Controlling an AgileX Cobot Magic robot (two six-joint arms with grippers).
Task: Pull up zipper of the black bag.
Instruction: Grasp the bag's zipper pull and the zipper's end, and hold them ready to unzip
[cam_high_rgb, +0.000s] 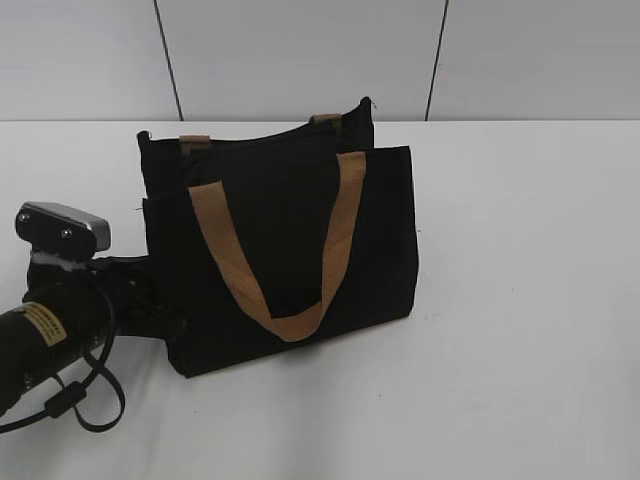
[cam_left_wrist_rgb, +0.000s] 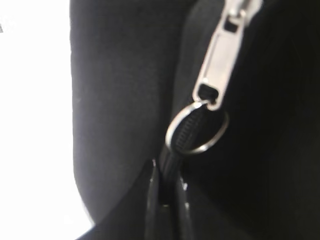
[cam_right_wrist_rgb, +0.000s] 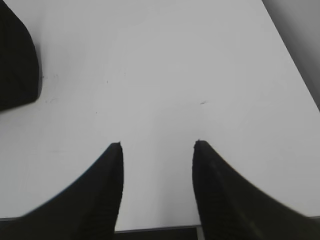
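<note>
The black bag (cam_high_rgb: 290, 240) stands on the white table with a tan handle (cam_high_rgb: 340, 230) across its front. My left gripper (cam_high_rgb: 160, 300) is at the bag's lower left side, its jaws hidden there by the bag. In the left wrist view the zipper's silver pull (cam_left_wrist_rgb: 217, 65) and its ring (cam_left_wrist_rgb: 197, 130) lie against the black fabric (cam_left_wrist_rgb: 115, 100). The zipper's black teeth show behind the ring, and my left gripper (cam_left_wrist_rgb: 167, 172) is shut. My right gripper (cam_right_wrist_rgb: 157, 145) is open and empty over bare table.
The white table (cam_high_rgb: 520, 300) stretches to the right of the bag. A grey panelled wall (cam_high_rgb: 300, 50) stands behind. A dark rounded edge, maybe the bag (cam_right_wrist_rgb: 15, 65), shows at the top left of the right wrist view. The right arm is outside the exterior view.
</note>
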